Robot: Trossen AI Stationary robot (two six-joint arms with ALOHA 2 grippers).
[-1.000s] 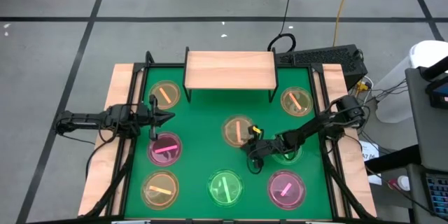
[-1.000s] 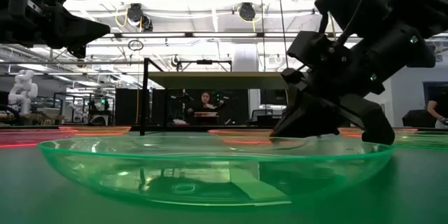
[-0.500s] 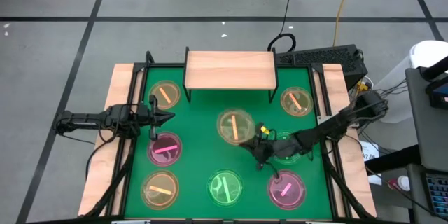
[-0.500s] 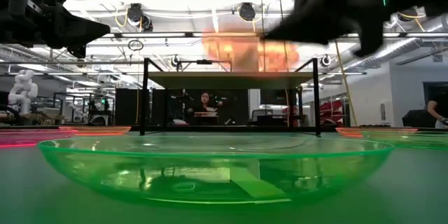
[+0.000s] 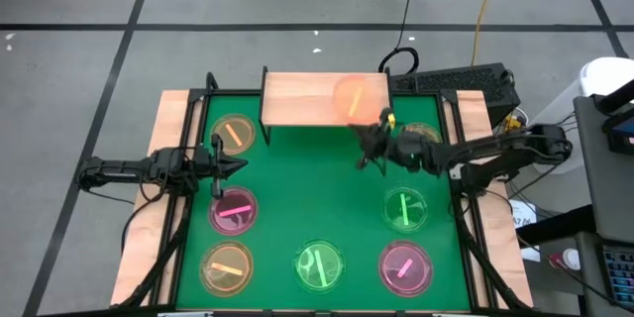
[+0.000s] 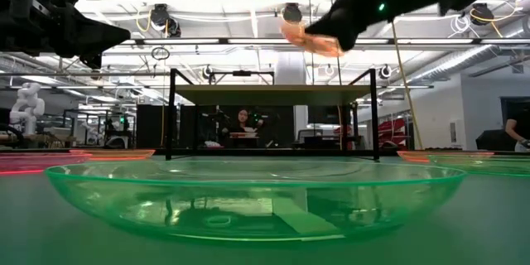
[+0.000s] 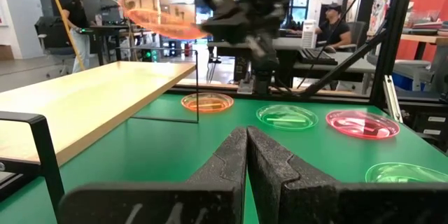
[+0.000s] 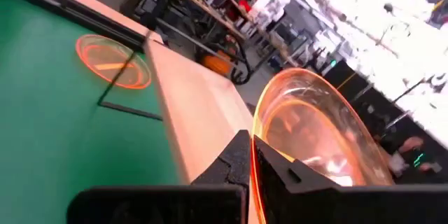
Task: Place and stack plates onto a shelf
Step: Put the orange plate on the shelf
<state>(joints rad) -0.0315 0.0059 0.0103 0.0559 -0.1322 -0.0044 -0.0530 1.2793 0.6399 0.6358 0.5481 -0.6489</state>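
Note:
My right gripper [image 5: 367, 129] is shut on an orange plate [image 5: 353, 97] that hovers over the right half of the light-wood shelf [image 5: 307, 99]. In the low view the plate [image 6: 310, 40] hangs tilted well above the shelf board [image 6: 248, 93]. My left gripper [image 5: 234, 166] waits shut above the table's left side, touching nothing. Several more plates lie flat on the green table: orange [image 5: 234, 134], pink [image 5: 235, 210], orange [image 5: 226, 267], green [image 5: 319, 265], pink [image 5: 405, 267], green [image 5: 404, 208], and an orange one [image 5: 424, 137] partly hidden under my right arm. My right gripper pinches the orange plate's rim [image 8: 256, 147] between its two fingers [image 8: 234, 161], one on each face of the rim. It reaches in from the table's right side. The plate is lifted clear, tilted, above the shelf's right half [image 8: 199, 112].
The shelf stands on thin black legs [image 6: 171, 116] at the table's far edge; its left half is bare wood. A wooden border [image 5: 168, 119] frames the table. A large green plate [image 6: 257, 199] fills the low view's foreground. People sit at desks beyond the table [image 7: 336, 31].
My right gripper, shut on the orange plate, has risen from the table's middle and swung toward the far edge. The plate has been lifted clear of the table and now hangs over the shelf's right half. The green plate my arm covered now shows.

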